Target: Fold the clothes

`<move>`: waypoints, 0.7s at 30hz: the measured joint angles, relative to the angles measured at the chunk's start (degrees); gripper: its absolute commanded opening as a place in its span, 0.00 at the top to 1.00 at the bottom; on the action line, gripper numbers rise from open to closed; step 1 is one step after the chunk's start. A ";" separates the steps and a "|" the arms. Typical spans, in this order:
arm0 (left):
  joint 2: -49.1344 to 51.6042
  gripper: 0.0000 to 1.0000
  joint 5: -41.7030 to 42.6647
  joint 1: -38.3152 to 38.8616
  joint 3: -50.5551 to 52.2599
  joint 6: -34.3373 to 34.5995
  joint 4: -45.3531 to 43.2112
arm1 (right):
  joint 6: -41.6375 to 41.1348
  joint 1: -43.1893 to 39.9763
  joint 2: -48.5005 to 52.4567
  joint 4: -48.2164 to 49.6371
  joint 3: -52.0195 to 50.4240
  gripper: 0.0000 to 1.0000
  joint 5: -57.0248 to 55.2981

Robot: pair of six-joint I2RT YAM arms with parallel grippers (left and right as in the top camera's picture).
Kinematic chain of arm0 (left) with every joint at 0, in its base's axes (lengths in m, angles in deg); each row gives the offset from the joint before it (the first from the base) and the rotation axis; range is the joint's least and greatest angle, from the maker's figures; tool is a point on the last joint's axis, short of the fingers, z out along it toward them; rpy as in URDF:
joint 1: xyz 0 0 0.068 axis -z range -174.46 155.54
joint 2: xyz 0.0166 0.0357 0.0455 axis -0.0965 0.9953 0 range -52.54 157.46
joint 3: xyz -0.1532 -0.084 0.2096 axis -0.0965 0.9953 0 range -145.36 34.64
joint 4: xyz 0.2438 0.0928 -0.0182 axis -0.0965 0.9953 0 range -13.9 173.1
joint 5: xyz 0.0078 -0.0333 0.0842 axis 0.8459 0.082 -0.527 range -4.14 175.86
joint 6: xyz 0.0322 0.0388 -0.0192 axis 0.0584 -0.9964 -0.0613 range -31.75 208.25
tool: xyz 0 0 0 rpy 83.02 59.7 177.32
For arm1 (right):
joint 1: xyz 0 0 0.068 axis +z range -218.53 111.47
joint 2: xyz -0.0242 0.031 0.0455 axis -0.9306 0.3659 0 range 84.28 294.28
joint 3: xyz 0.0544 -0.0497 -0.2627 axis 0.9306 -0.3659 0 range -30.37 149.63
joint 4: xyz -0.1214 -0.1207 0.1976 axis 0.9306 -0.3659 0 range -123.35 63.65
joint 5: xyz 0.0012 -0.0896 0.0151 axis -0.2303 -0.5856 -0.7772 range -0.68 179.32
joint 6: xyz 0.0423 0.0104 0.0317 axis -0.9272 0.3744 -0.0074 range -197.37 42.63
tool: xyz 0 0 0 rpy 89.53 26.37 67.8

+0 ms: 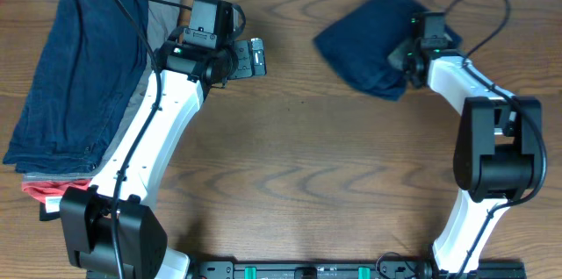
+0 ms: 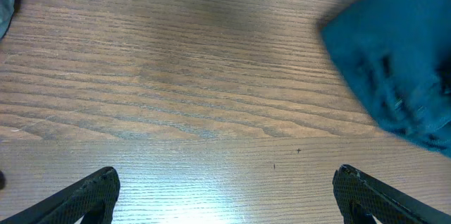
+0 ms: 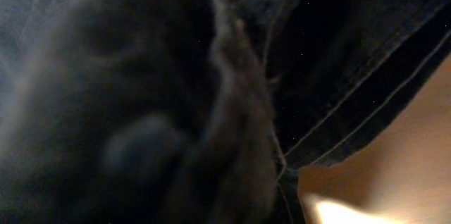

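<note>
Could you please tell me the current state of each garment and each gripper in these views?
navy garment: folded into a compact rectangle.
stack of clothes: folded and piled, navy on top, grey and orange-red beneath.
left gripper: open, holding nothing.
right gripper: at the navy garment's edge; shut.

My left arm stretches toward the desk's far edge; the left gripper holds its fingers wide apart. My right gripper points left near the far right corner.
</note>
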 measured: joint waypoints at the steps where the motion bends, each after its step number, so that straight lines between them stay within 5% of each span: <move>1: 0.00 0.02 0.00 0.00 0.00 0.00 -0.04 | -1.55 -0.57 0.00 0.02 0.00 0.99 -1.75; 13: 0.81 0.02 -1.27 0.00 0.00 0.00 -0.15 | -20.09 -5.95 0.44 1.03 -0.09 0.98 -13.38; 21: 2.99 0.02 -1.27 0.00 0.00 0.00 -0.24 | -22.64 -6.21 1.97 4.85 -0.11 0.99 -15.96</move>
